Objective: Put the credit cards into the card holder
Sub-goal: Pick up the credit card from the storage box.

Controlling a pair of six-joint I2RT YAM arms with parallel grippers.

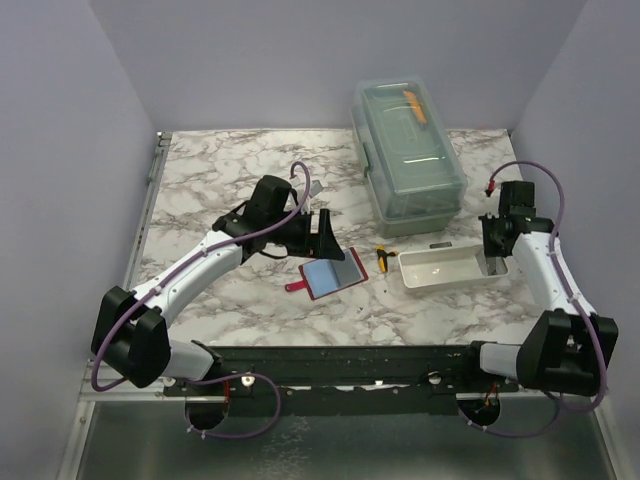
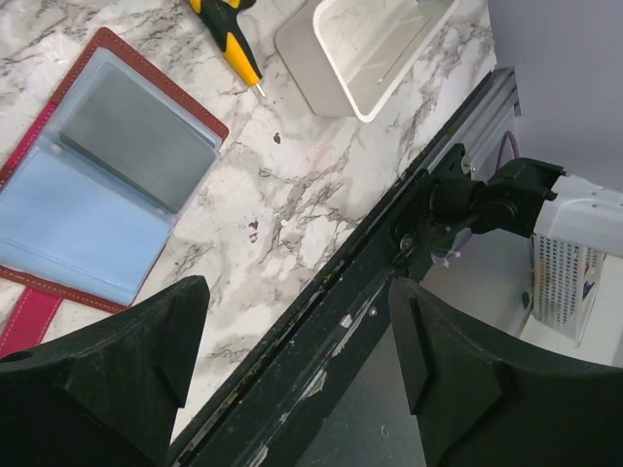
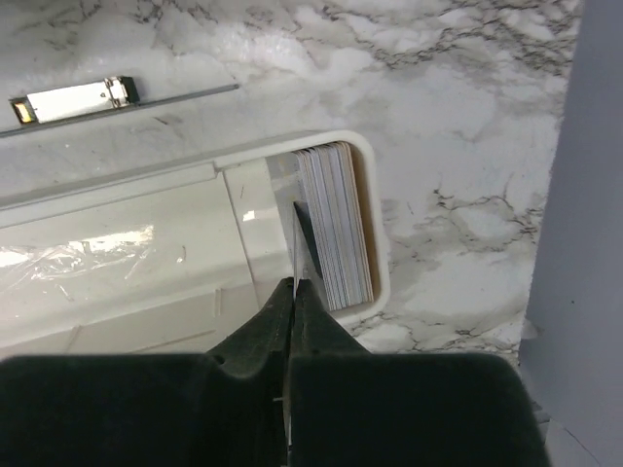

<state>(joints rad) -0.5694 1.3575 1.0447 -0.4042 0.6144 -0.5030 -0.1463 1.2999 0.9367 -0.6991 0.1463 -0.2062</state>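
— Two hands: what is each doing?
— Right hand point(image 3: 295, 287) is pinched on the thin edge of one card point(image 3: 293, 229), beside the credit cards point(image 3: 336, 224) standing on edge at the end of the white tray point(image 3: 382, 282). Left hand point(image 2: 297, 321) is spread wide.
— And the card holder?
— The card holder point(image 1: 333, 273) lies open on the worktop point(image 1: 220, 170), near the left hand, left of the tray.

Left of the left gripper point(image 2: 297, 292), the red card holder point(image 2: 117, 165) runs off the picture's edge; ahead of it the screwdriver point(image 2: 234, 44) and white tray point(image 2: 307, 68) are cropped too. A sliver point(image 3: 295, 243) between the pressed fingers point(image 3: 268, 321) of the right gripper point(image 3: 292, 284) is too thin to tell whether it is a card
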